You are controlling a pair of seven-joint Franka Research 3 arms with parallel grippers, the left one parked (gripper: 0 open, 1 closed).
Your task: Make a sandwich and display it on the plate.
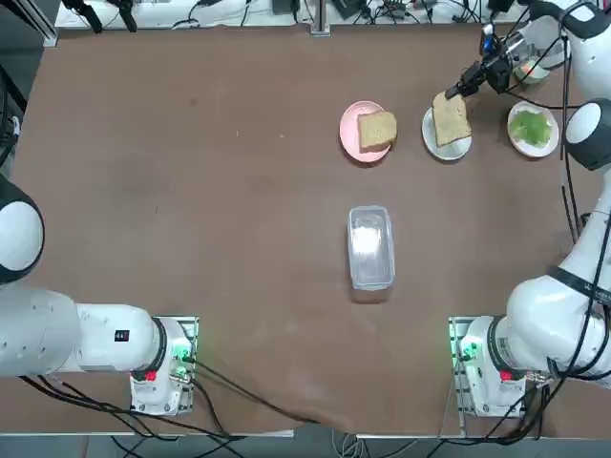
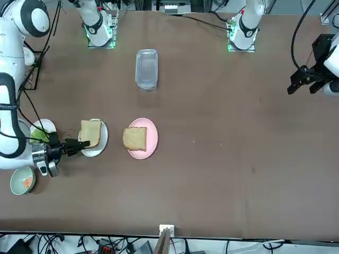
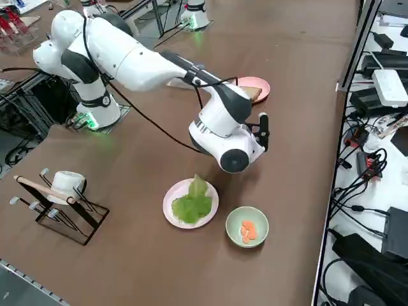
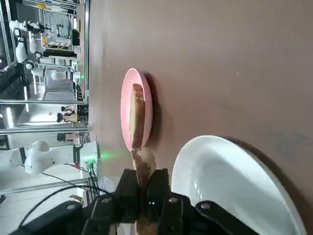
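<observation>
From overhead, the right gripper [image 1: 458,93] is at the edge of a bread slice [image 1: 451,119] over the white plate [image 1: 446,134]; a second slice [image 1: 377,130] lies on the pink plate [image 1: 365,107], and lettuce [image 1: 530,127] sits on the other white plate [image 1: 554,138]. The front view shows the gripped slice tilted over its plate, with a green bowl [image 2: 15,182] near the arm. From the right side, orange-red bits [image 3: 248,231] lie in that bowl, beside the lettuce plate, so the sandwich's parts are spread about, unassembled. In the wrist view, the fingers are clamped on the slice, its edge between them, the white plate beside it. The step in hand seems to be placing the base slice; next, it should be lowered flat and centred, then released, before any filling.
</observation>
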